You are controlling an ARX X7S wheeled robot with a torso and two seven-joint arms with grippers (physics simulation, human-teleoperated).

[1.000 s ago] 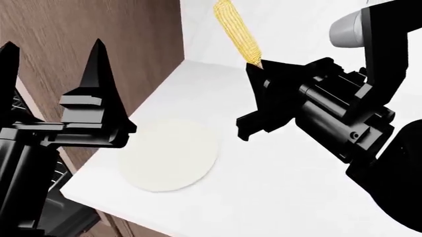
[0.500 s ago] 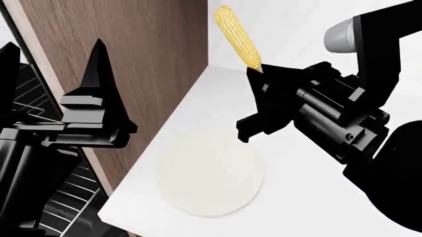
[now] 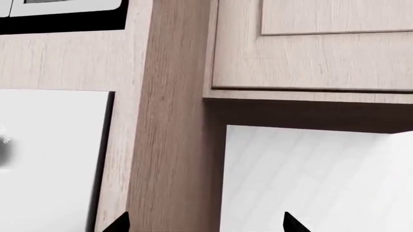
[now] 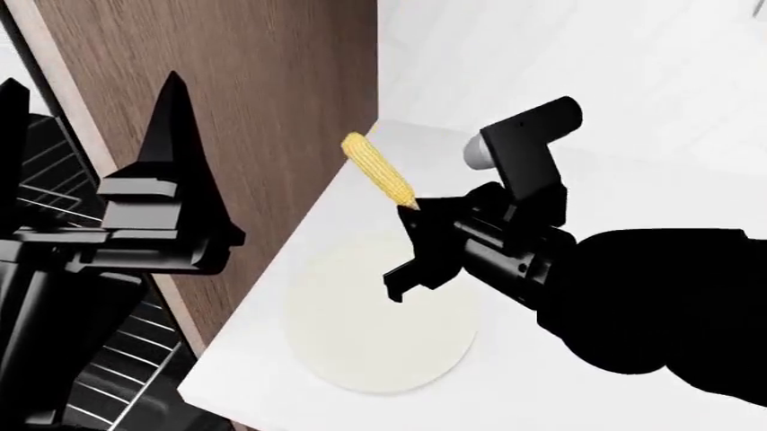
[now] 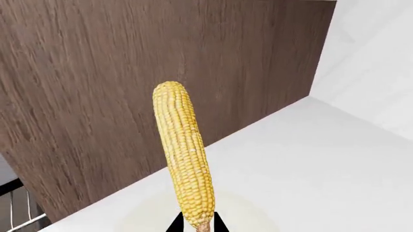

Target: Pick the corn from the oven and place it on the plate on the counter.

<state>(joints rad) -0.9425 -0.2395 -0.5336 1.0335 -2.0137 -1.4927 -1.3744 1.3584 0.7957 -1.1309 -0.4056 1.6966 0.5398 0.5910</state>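
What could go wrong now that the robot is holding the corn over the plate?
The right end effector grips the corn only at its thin end, so the long cob might tip or slip out early. The cob also leans past the plate toward the wooden wall, so if let go now it could miss the plate, roll along the counter, or fall off its edge by the oven.

A bumpy, matt kernel texture is shown on the slender yellow corn cob (image 5: 185, 159). The round cream-white plate (image 4: 359, 355) and the white slab surface (image 4: 563, 386) are rendered smooth and matt. Brown wood grain is seen on the cabinet panel (image 4: 251, 117), and silver wire on the oven racks (image 4: 120, 359).
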